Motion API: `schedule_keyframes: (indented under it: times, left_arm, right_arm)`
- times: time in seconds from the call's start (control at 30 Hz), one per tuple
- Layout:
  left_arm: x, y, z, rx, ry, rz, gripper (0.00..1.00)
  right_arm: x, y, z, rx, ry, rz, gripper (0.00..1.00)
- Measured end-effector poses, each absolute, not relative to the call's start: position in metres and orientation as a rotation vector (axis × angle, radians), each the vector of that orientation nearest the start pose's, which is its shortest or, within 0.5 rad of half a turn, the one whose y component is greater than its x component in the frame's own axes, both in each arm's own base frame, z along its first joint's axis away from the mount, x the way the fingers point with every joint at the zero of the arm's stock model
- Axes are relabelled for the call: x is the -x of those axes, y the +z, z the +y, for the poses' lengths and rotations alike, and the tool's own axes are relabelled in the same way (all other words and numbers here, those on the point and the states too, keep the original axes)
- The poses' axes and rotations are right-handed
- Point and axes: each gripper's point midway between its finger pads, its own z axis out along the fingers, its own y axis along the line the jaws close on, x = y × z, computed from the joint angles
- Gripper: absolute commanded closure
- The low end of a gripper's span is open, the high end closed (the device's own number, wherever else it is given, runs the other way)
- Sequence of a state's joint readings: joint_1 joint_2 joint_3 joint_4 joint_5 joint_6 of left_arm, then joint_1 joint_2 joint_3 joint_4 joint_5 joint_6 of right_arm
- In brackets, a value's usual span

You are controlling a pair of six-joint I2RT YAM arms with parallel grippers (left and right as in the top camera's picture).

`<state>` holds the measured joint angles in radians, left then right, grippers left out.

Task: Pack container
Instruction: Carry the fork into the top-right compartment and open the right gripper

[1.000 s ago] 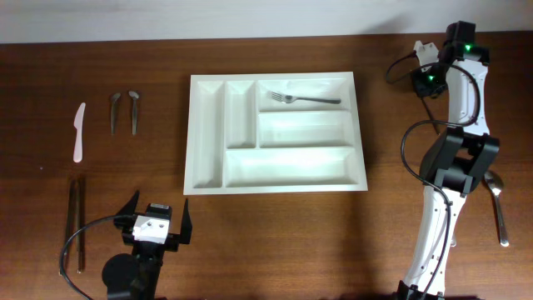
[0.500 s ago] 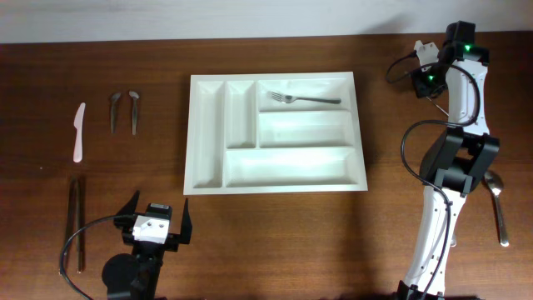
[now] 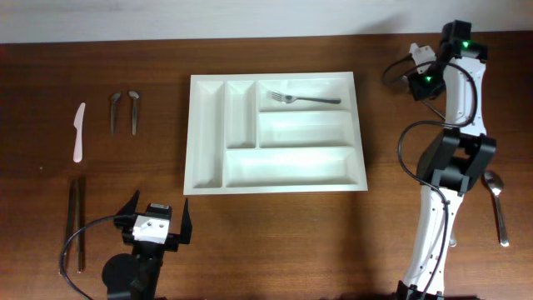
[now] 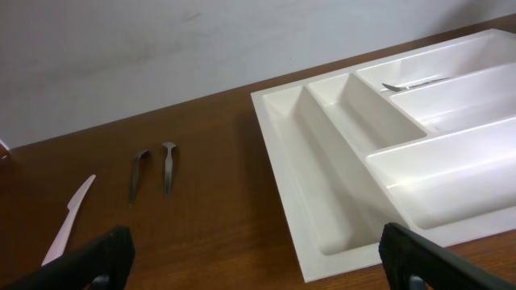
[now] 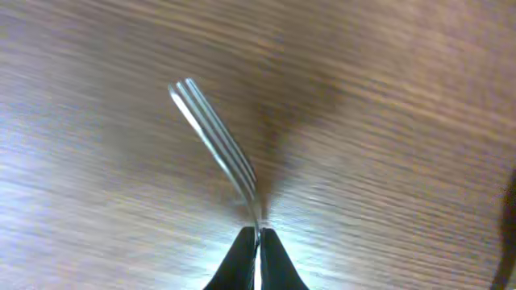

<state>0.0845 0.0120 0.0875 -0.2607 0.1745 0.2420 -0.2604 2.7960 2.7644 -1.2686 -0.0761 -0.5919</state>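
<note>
The container [image 3: 304, 129] lies flat in the middle of the table [image 3: 400, 233], nearer its far edge; a fork [image 3: 304, 100] rests in its long compartment along the far side; the right hand [image 5: 258, 250] is over the far right corner, fingertips clamped on the stem of a second fork [image 5: 214, 129]; the left hand [image 3: 156, 215] sits by the near edge toward the left corner, fingers spread wide with nothing between them; a white knife [image 3: 79, 132], two short metal utensils [image 3: 125, 111] and a pair of dark sticks [image 3: 72, 217] lie toward the left edge; a spoon [image 3: 498, 204] lies by the right edge.
</note>
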Motion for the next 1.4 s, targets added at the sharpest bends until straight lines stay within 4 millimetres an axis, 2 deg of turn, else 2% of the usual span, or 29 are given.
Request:
schedule_keyframes:
  times: [0.1,0.2,0.33,0.43,0.7,1.03,1.2,1.4]
  left_arm:
    - [-0.237,0.15,-0.01,-0.264,0.085,1.734,0.01]
    - [-0.237,0.15,-0.01,-0.264,0.085,1.734,0.01]
    - [-0.237,0.15,-0.01,-0.264,0.085,1.734,0.01]
    - [-0.237,0.15,-0.01,-0.264,0.085,1.734,0.01]
    - [-0.237,0.15,-0.01,-0.264,0.085,1.734,0.01]
    - [-0.237,0.15,-0.01,-0.264,0.085,1.734,0.01]
    - [-0.237,0.15,-0.01,-0.264,0.085,1.734,0.01]
    - [-0.237,0.15,-0.01,-0.264,0.085,1.734,0.01]
  right_arm:
    - [-0.574,0.041,-0.115,0.589,-0.081,2.763,0.96]
    - [-0.583,0.072,-0.084,0.709,-0.105,2.678,0.96]
    - [-0.59,0.105,-0.035,0.874,-0.101,2.554,0.96]
    - [-0.589,0.12,0.007,1.002,-0.061,2.471,0.96]
    - [-0.577,0.12,0.084,1.235,-0.002,2.373,0.96]
    - [-0.561,0.121,0.16,1.422,0.036,2.265,0.96]
    - [-0.552,0.12,0.184,1.482,0.057,2.234,0.96]
    - [-0.549,0.108,0.184,1.504,0.074,2.26,0.96]
